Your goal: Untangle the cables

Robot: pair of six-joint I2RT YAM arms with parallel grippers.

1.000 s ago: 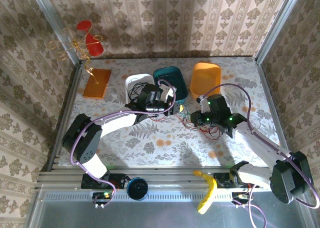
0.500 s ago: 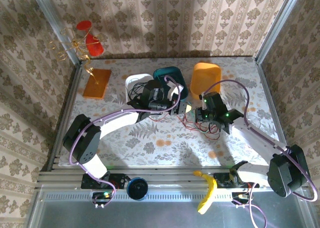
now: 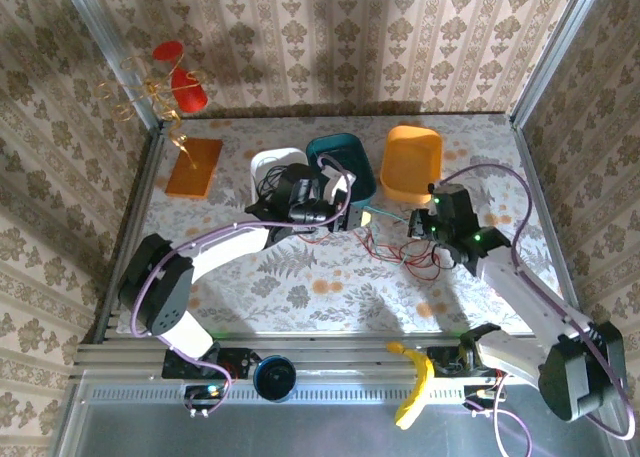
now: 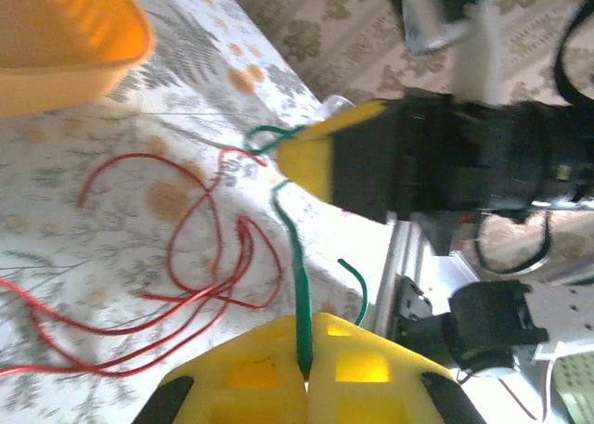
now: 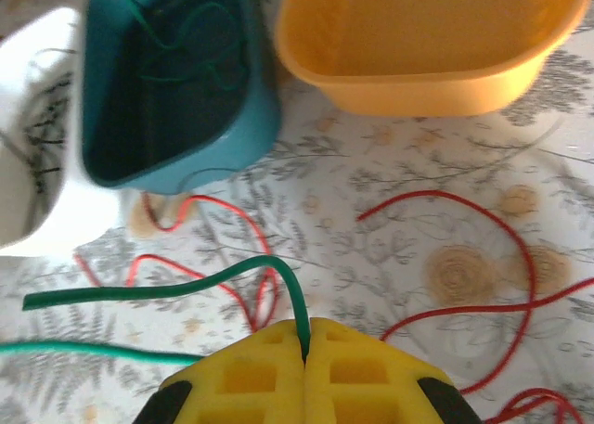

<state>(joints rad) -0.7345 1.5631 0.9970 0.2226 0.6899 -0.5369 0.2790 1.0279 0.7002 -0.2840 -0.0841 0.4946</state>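
Both tools are pinched fully shut on the green cable (image 5: 186, 289). The left tool (image 4: 304, 368) clamps it at its yellow tips, the right tool (image 5: 304, 342) likewise, with a short stretch running between them. The red cable (image 5: 436, 194) lies in loose loops on the tabletop (image 5: 371, 257) ahead of the right tool. Beyond it to the left, a teal bin (image 5: 260, 118) holds more green strands, and an orange bin (image 5: 418, 81) sits ahead to the right. The black cable (image 3: 266, 185) seems to rest in the white bin (image 3: 280, 159) behind the left tool.

On table (image 3: 300, 287), cables (image 5: 139, 291) before bins (image 3: 412, 157)
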